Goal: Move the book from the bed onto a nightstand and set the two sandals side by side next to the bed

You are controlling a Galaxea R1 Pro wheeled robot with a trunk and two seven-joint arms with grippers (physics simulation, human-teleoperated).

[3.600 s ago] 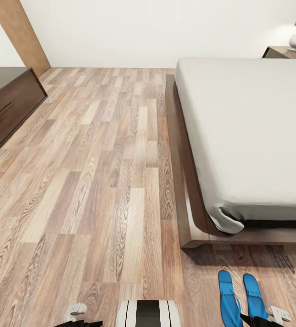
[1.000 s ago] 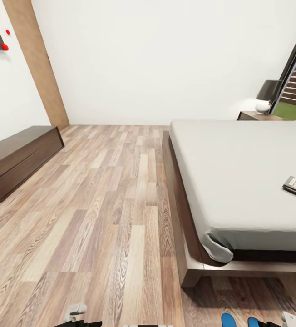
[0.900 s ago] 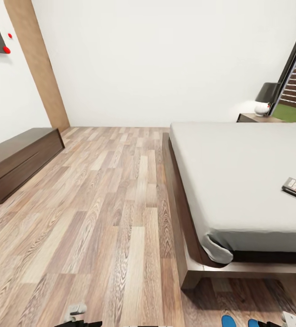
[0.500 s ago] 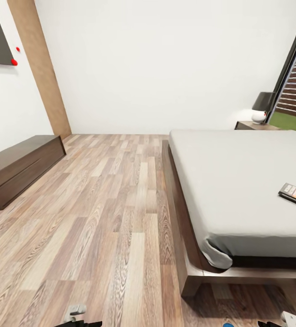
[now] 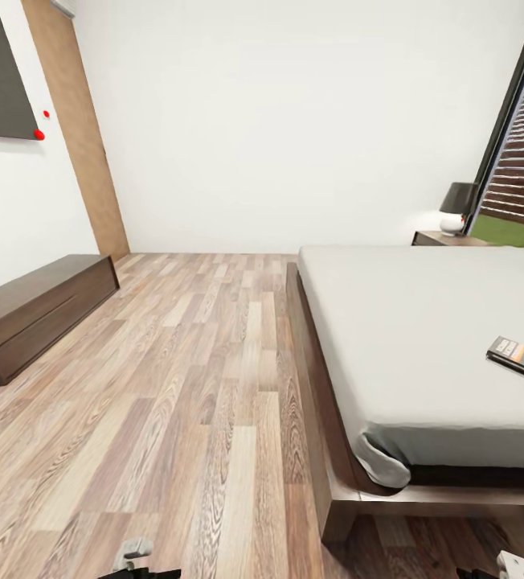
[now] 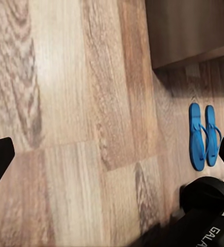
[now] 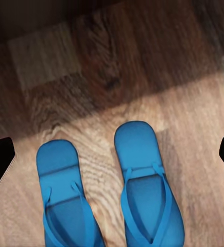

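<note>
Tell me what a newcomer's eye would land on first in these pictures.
First the bright blue sandals, lying side by side on the wood plank floor, close to the bed's dark frame in the left wrist view. Next the large bed with its pale grey mattress at the right of the head view, the book lying flat near its right edge. Beyond it, a lamp stands on the nightstand by the window.

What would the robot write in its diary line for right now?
sandals: side by side on floor by bed | book: on bed | left gripper: open | right gripper: open
</note>
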